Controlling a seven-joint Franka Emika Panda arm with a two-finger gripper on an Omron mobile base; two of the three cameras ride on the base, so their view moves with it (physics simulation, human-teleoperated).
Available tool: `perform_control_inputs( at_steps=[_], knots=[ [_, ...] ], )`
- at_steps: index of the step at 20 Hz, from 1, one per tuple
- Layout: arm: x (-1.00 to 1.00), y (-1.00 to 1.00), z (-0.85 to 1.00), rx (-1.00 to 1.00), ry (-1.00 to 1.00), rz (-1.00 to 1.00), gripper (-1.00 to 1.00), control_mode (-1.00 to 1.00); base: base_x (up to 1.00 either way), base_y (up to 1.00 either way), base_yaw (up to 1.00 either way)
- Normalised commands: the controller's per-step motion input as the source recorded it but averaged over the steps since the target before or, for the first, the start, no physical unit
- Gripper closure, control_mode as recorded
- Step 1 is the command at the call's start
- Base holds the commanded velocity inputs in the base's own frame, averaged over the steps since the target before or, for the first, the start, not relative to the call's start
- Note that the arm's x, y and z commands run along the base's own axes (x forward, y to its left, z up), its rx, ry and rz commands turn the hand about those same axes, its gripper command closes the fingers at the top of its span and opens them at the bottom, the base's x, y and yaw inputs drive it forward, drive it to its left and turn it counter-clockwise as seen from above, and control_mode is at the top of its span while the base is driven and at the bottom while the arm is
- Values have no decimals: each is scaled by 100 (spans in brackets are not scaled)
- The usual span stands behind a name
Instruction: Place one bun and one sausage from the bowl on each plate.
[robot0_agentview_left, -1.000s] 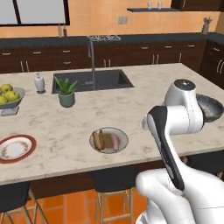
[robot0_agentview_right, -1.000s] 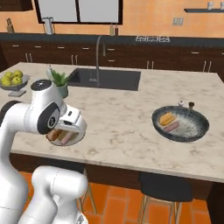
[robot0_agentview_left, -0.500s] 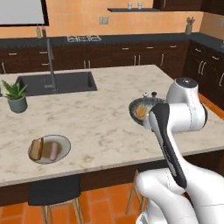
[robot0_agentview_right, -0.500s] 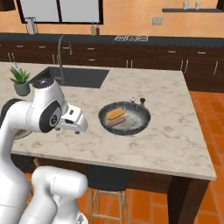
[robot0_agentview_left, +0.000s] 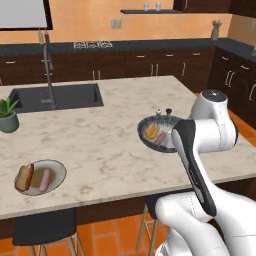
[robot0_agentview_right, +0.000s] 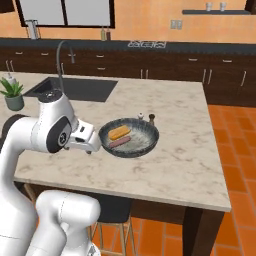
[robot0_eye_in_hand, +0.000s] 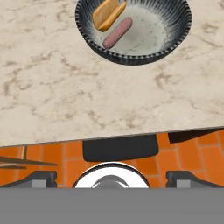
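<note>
Grey-beige plate (robot0_agentview_left: 59, 169) at the surface's (robot0_agentview_left: 105, 145) near left edge carried a bun (robot0_agentview_left: 24, 177) and sausage (robot0_agentview_left: 46, 179), dark bowl (robot0_agentview_left: 148, 140) to its right held one bun (robot0_agentview_left: 152, 131) and one sausage (robot0_agentview_left: 161, 138), fingers (robot0_eye_in_hand: 40, 178) stood wide, holding nothing.

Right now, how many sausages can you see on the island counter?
2. One sausage lies in the dark bowl beside a bun. The other sausage lies on the grey-beige plate at the counter's near left, next to a bun.
</note>
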Motion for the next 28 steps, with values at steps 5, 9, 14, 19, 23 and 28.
perform_control_inputs(
  at_steps=[5, 9, 14, 19, 23, 28],
  knots=[
    [50, -12, 0, 5, 0, 0, -100, -100, 16, -13, 0],
    [100, -8, 0, 13, 0, 0, -100, -100, 0, 0, 0],
    [100, -10, 0, 10, 0, -3, -100, -100, 0, 0, 0],
    [92, -8, -19, 5, 4, -12, -100, -100, 0, 0, 0],
    [72, 0, -49, 6, 1, -24, -100, -100, 0, 0, 0],
    [71, -15, -51, 16, 4, -14, -100, -100, 0, 0, 0]
  ],
)
